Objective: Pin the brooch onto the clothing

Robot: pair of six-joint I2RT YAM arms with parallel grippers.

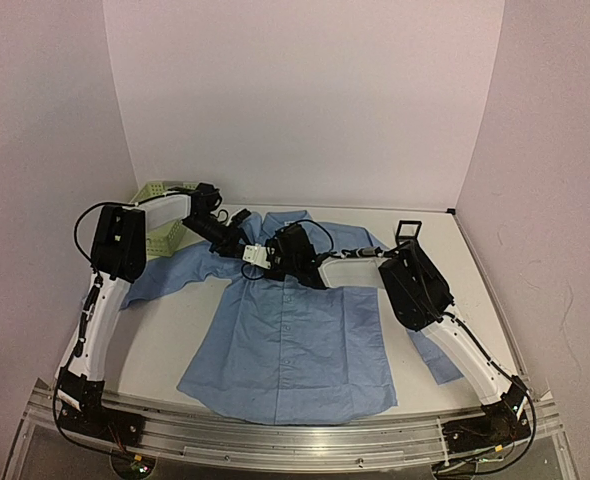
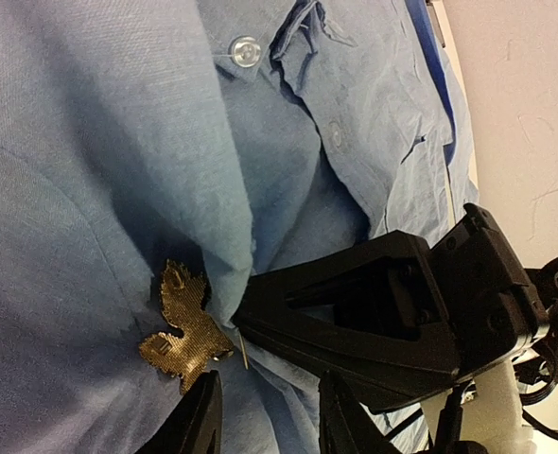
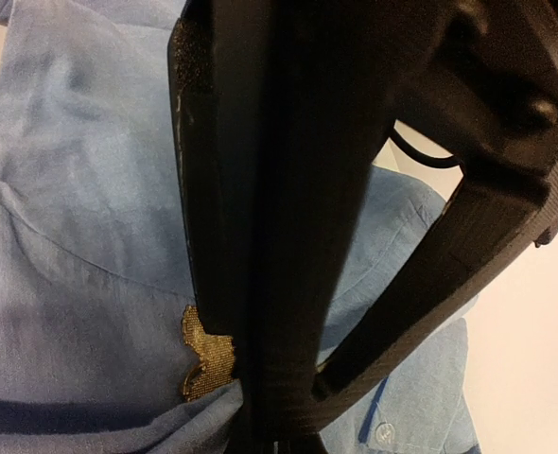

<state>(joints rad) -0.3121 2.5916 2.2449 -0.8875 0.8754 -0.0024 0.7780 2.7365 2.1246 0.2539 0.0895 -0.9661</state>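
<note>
Blue, finely woven cloth fills both wrist views: the shirt [image 1: 285,340] lies spread face-up on the white bench [image 1: 165,340], collar toward the far wall, sleeves splayed to either side, its front softly creased. The brooch [image 2: 184,326] sits on the shirt near the collar and placket, on the fabric just beside a raised fold. It is a small piece of golden-brown metal mesh with a lobed, leaf-like outline, and a thin pin shows at its edge. The right gripper [image 2: 251,317], matte black and wedge-shaped, meets that fold. Its jaws are pressed fully together, with the cloth gathered at their tip as if pinched. The left gripper [image 2: 265,426] hovers just below the brooch with its two dark jaws narrowly parted. Nothing is between them, and only shirt fabric shows through the gap. A translucent round button [image 2: 246,50] lies on the placket above. Behind the left arm stands a green plastic mesh basket [image 1: 160,190], its corner touching a sleeve. A small black square frame juts from the elbow of the right arm.
</note>
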